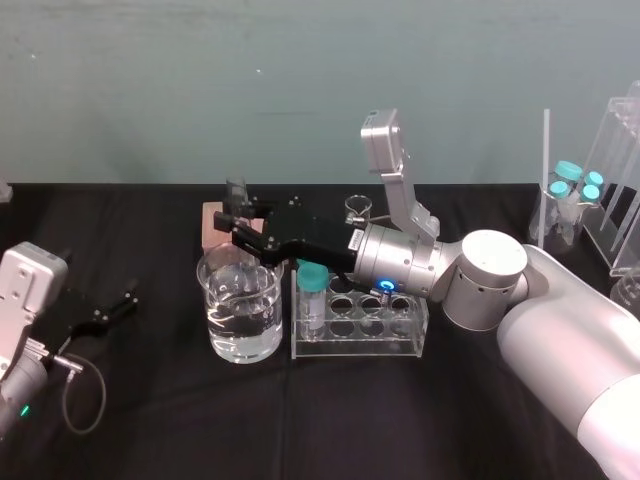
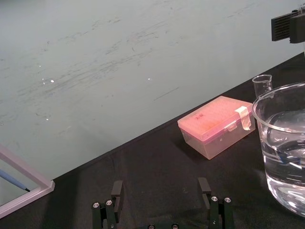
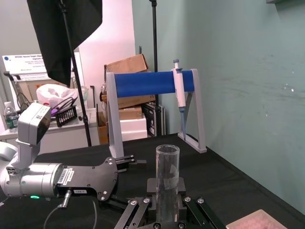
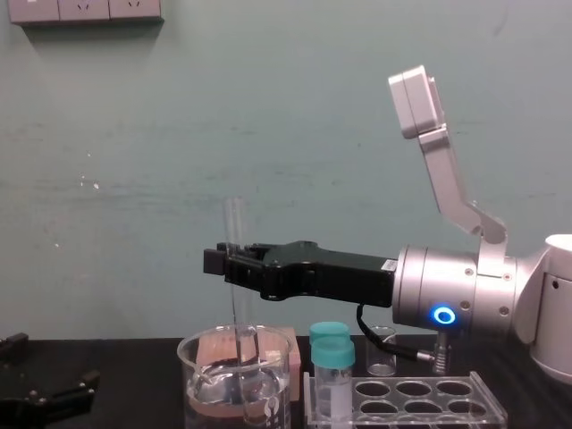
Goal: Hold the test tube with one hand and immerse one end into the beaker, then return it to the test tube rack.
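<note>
The test tube point(image 4: 234, 223) stands upright, gripped in its upper part by my right gripper point(image 4: 231, 264), which is shut on it. Its rounded lower end dips into the water of the large glass beaker point(image 4: 237, 380). From the head view the right gripper point(image 1: 240, 232) hovers over the beaker point(image 1: 240, 312), reaching across the clear test tube rack point(image 1: 360, 325). The right wrist view has the open top of the tube point(image 3: 167, 171) rising between the fingers. My left gripper point(image 1: 122, 305) rests open at the table's far left, its fingers point(image 2: 116, 191) apart with nothing between them.
A teal-capped vial point(image 1: 313, 290) stands in the rack's left end. A pink box point(image 2: 217, 125) and a tiny beaker point(image 2: 262, 85) sit behind the large beaker. More capped vials point(image 1: 578, 185) and an acrylic stand are at the far right. A pipette stand point(image 3: 152, 83) lies beyond the left arm.
</note>
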